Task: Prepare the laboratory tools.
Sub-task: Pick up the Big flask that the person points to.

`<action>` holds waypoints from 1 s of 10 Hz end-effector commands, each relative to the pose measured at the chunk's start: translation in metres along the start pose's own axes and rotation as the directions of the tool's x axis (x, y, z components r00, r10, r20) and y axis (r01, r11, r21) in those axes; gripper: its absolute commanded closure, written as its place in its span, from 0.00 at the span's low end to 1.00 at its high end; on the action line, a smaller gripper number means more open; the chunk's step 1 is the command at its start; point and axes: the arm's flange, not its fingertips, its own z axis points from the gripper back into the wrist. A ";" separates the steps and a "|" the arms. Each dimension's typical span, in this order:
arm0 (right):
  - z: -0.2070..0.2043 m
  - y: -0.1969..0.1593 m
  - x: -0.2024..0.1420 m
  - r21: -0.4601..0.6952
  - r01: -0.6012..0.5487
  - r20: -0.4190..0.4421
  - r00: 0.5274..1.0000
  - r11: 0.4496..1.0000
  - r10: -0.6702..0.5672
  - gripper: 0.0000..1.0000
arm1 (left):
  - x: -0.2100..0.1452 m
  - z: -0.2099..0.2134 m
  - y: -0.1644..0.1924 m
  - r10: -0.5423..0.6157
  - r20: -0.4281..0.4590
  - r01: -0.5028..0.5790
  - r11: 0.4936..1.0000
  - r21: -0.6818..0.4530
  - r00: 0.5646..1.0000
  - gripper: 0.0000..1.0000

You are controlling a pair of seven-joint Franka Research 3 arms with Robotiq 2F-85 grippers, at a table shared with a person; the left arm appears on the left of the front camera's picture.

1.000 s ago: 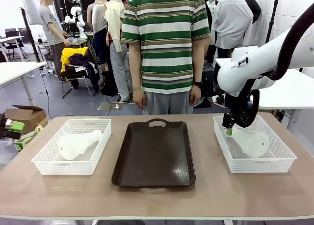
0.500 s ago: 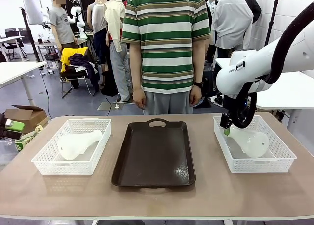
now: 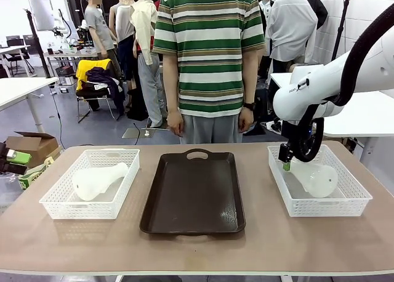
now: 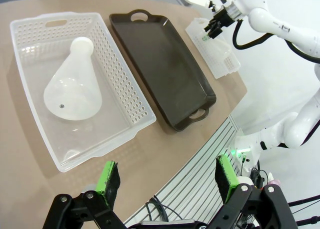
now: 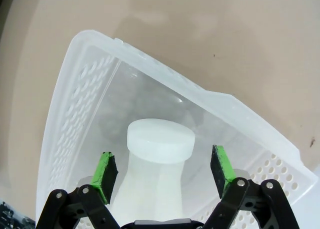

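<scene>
Two frosted-white conical flasks lie on their sides, one in each white basket. The left flask rests in the left basket, well beyond my left gripper, which hangs open off the table's edge with nothing between its pads. The right flask lies in the right basket. My right gripper is down at its neck, green pads on either side with small gaps, open.
A dark brown tray lies bare between the baskets. A person in a striped shirt stands at the far edge, hands down. My right arm shows far off over the right basket.
My right arm's wrist has shifted slightly over the right basket, its gripper still at the flask's neck. Both flasks lie where they were.
</scene>
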 end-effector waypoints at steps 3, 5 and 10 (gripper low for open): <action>-0.018 -0.001 0.000 0.039 -0.021 0.028 0.999 0.999 0.020 0.79 | 0.001 0.001 0.002 -0.020 0.022 0.021 1.000 -0.016 1.000 0.00; -0.024 -0.002 0.002 0.048 -0.018 0.018 1.000 0.999 0.017 1.00 | 0.001 0.001 0.002 -0.020 0.022 0.021 1.000 -0.016 1.000 0.00; -0.017 -0.008 -0.003 0.058 0.009 0.042 0.999 0.998 -0.012 1.00 | 0.001 0.001 0.002 -0.020 0.022 0.021 1.000 -0.016 1.000 0.00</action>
